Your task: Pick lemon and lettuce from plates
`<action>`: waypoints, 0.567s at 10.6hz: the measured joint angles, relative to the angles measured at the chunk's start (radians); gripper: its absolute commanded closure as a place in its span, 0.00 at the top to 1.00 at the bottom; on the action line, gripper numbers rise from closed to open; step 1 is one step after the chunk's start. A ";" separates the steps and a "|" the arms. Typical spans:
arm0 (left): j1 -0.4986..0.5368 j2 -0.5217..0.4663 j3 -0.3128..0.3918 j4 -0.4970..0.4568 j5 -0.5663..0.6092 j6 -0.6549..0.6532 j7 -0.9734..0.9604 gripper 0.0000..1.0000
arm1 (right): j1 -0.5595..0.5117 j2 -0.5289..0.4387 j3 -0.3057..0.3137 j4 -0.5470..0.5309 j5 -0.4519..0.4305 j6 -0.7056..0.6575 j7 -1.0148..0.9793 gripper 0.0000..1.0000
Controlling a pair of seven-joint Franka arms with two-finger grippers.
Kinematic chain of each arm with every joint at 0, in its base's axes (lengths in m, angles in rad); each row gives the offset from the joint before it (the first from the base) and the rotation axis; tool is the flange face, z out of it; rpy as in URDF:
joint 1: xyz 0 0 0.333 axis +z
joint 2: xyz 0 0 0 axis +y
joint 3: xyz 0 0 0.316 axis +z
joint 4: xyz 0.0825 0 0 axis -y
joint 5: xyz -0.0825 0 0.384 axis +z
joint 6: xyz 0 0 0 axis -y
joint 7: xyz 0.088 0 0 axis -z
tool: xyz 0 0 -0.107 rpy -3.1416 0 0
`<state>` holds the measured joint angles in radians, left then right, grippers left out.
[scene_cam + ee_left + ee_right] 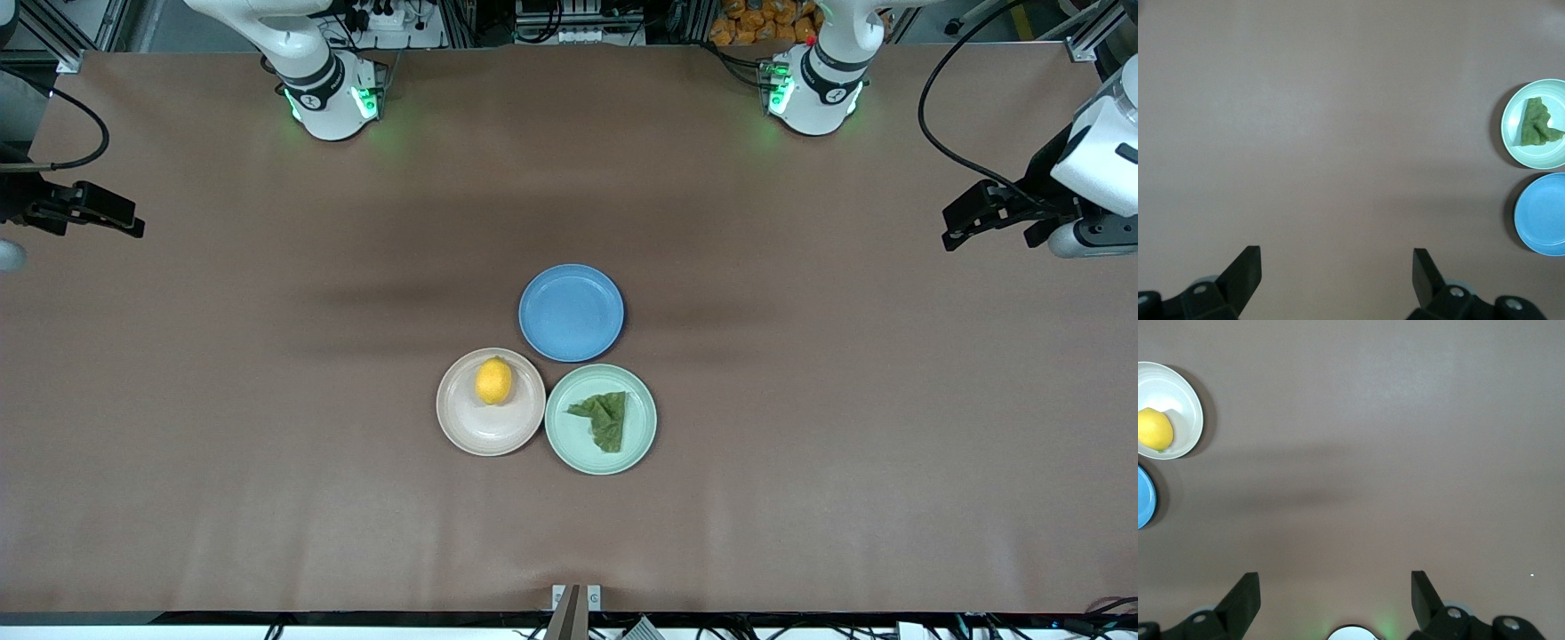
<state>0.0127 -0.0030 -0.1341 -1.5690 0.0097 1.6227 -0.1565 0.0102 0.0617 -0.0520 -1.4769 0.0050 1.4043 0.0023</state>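
Lemon (493, 381) bright yellow, lettuce (606, 418) wrinkly green

A brown table (267, 444) fills the frame, and three plates sit in a tight cluster just below the frame's centre. The blue plate (571, 312) lies uppermost, with the beige plate (471, 428) and the green plate (569, 436) side by side just below it, rims nearly touching, the beige one toward the right arm's end.

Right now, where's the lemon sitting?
The lemon sits on the beige-pink plate, beside the mint green plate holding the lettuce, nearer the front camera than the blue plate.
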 measured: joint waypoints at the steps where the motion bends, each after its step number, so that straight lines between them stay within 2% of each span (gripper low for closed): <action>1: 0.000 0.001 0.000 0.000 0.000 0.000 0.000 1.00 | 0.000 0.000 0.000 0.000 0.000 0.000 0.000 1.00; 6: -0.006 0.003 -0.001 0.000 0.000 0.000 0.000 1.00 | 0.000 0.000 0.000 0.000 0.000 0.000 0.000 1.00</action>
<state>0.0069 -0.0001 -0.1353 -1.5691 0.0097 1.6226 -0.1564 0.0102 0.0617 -0.0520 -1.4769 0.0050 1.4043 0.0023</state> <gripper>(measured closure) 0.000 0.000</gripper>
